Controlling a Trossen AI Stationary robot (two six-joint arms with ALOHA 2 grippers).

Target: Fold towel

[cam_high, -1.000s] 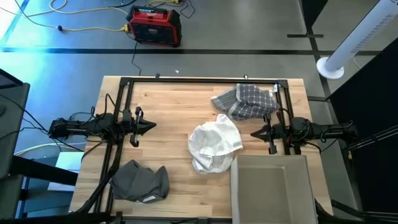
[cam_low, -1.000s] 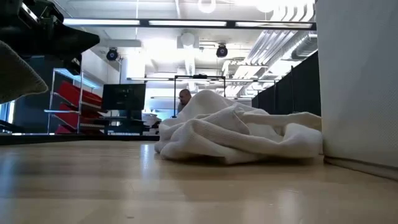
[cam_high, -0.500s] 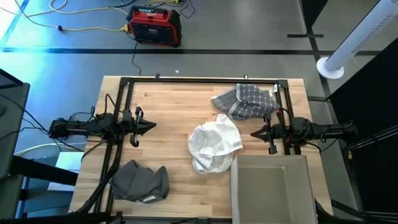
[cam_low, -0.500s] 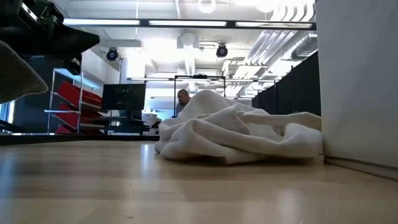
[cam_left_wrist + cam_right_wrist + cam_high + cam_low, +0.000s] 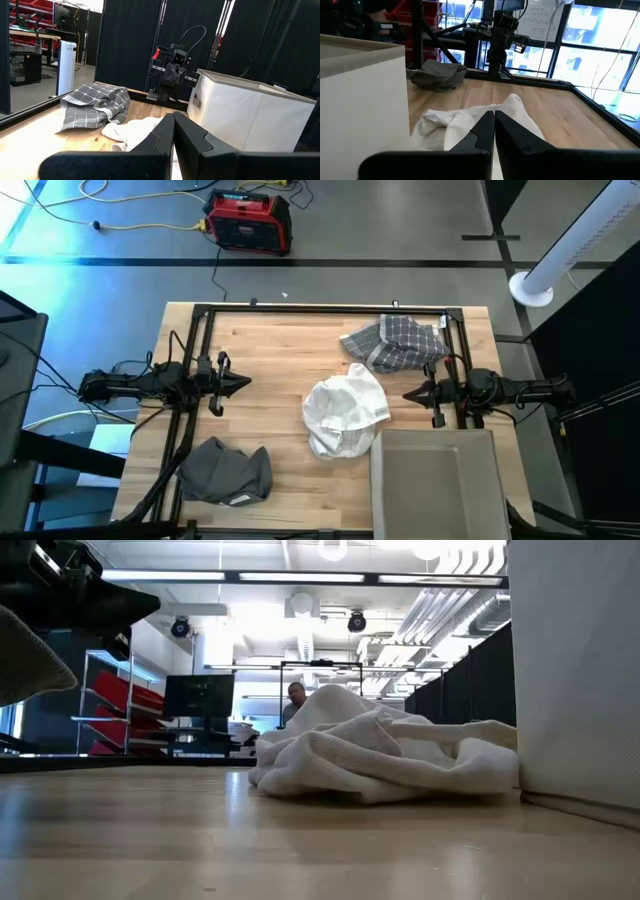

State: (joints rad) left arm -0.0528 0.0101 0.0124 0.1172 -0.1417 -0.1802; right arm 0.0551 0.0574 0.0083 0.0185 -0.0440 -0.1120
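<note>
A white towel [image 5: 345,416] lies crumpled near the table's middle, resting on the wood; the low view shows the white towel [image 5: 380,755] as a heap. My left gripper [image 5: 245,384] hovers shut at the table's left side, pointing toward the towel and well apart from it. My right gripper [image 5: 408,393] hovers shut just right of the towel, fingers pointing at it without touching. In the wrist views, the left gripper [image 5: 173,131] and the right gripper [image 5: 494,127] have their fingers pressed together, with the white towel [image 5: 470,125] lying beyond them.
A grey checked cloth [image 5: 393,343] lies bunched at the far right. A dark grey cloth [image 5: 227,471] lies at the near left. A beige fabric bin [image 5: 438,483] stands at the near right, beside the towel. Bare wood [image 5: 270,350] lies between the arms. A person [image 5: 295,696] is far behind the table.
</note>
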